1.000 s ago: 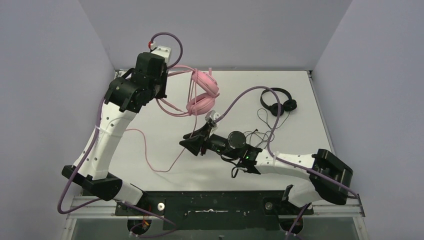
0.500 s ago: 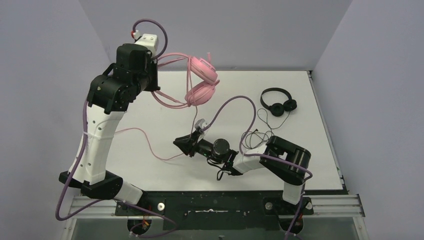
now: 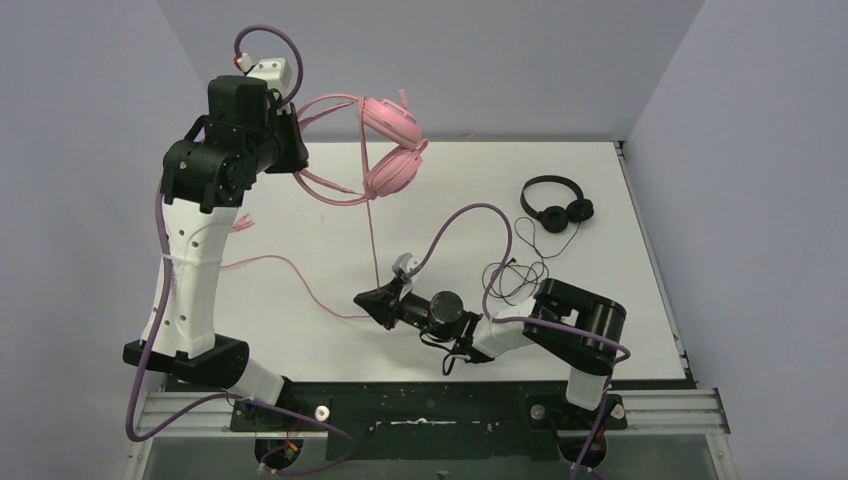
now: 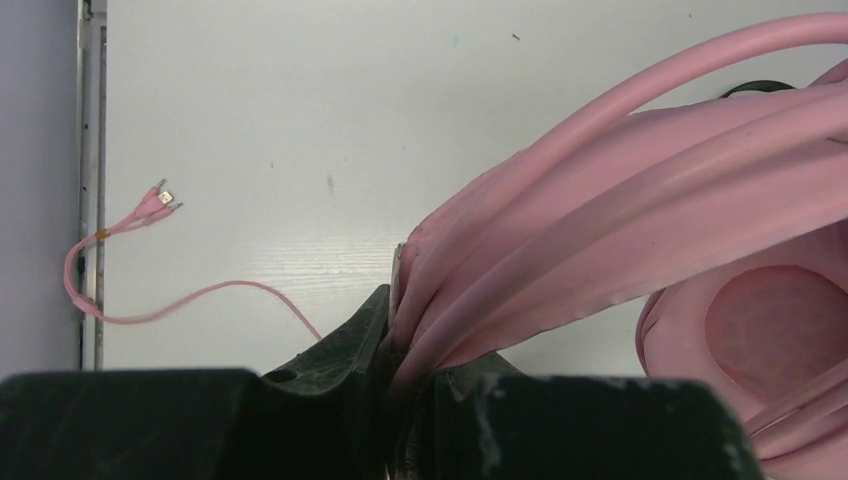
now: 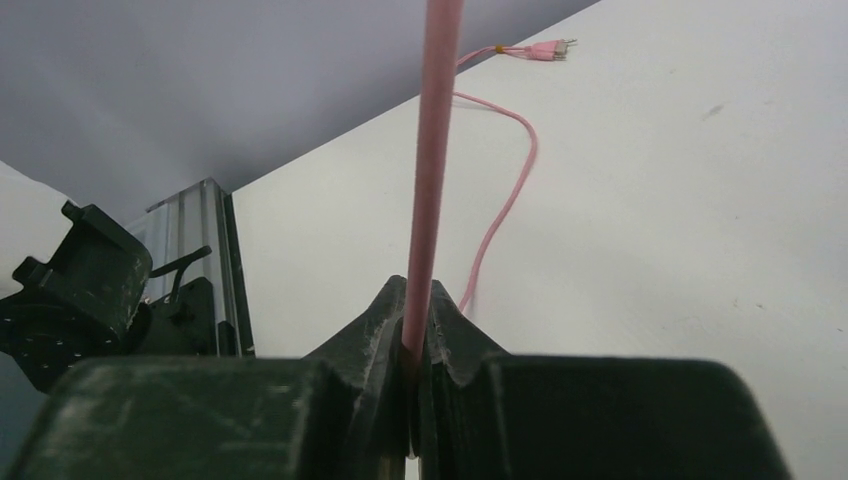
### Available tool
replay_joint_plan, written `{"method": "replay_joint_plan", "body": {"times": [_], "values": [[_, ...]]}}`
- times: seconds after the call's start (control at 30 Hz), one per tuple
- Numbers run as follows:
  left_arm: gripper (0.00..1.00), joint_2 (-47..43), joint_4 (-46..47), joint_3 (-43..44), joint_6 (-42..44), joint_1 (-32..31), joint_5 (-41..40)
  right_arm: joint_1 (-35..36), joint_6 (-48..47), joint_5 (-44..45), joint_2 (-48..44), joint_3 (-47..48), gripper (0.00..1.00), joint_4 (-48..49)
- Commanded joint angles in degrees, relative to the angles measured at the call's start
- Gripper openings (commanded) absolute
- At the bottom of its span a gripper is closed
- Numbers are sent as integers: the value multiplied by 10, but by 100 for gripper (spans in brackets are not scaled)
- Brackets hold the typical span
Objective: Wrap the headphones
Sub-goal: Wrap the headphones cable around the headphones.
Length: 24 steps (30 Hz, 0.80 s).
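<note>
1. The pink headphones (image 3: 388, 150) hang in the air above the far-left part of the worktop (image 3: 470, 190), ear cups lowermost.
2. Several turns of the pink cable (image 3: 372, 240) lie bundled along the headband. One stretch drops straight and taut from the cups toward the worktop's near middle. The rest trails slack across the worktop's left half and ends in the plug end (image 4: 160, 200) near its left edge.
3. The left gripper (image 3: 297, 163) is raised above the worktop's far-left corner. Its jaws are clenched on the headband together with the cable turns.
4. The right gripper (image 3: 375, 303) sits low over the worktop's near middle, its jaws clenched on the taut stretch of cable, which the right wrist view shows running up between them.
5. Handling, in my judgement:
   - The headset is light, and its padded cups are soft and poor places to grip.
   - The headband is the firm hold and is correctly used.
   - The cable is thin, limp and smooth, so it may slide through a pinch.
   - It is best taken close to the bundle, with the tension kept modest to spare the cup joint.
6. The black headphones (image 3: 555, 200) lie on the worktop's far-right part. Their black cable (image 3: 515, 270) lies in a loose tangle toward the near side, with neither gripper on it.
</note>
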Motion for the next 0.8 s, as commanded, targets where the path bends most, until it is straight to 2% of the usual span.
{"method": "replay_joint_plan", "body": {"times": [0.0,0.07,0.13,0.27,0.4,0.47,0.6,0.77], "values": [[0,-18,88,40,-49,18,74,-30,2,1,-40,-37,0,1],[0,-28,88,36,-49,33,145,-51,-2,-30,-50,-53,0,-5],[0,-44,102,16,-57,49,220,-83,4,-65,-65,-69,6,-10],[0,-97,165,-64,-111,79,320,-109,3,-67,-103,-95,10,8],[0,-139,249,-130,-183,83,337,-105,-7,-19,-86,-50,6,20],[0,-149,269,-140,-211,83,338,-104,-6,22,-59,-31,11,59],[0,-164,272,-138,-226,84,313,-101,-3,75,3,21,16,121],[0,-162,265,-118,-230,85,309,-97,11,83,68,70,16,154]]}}
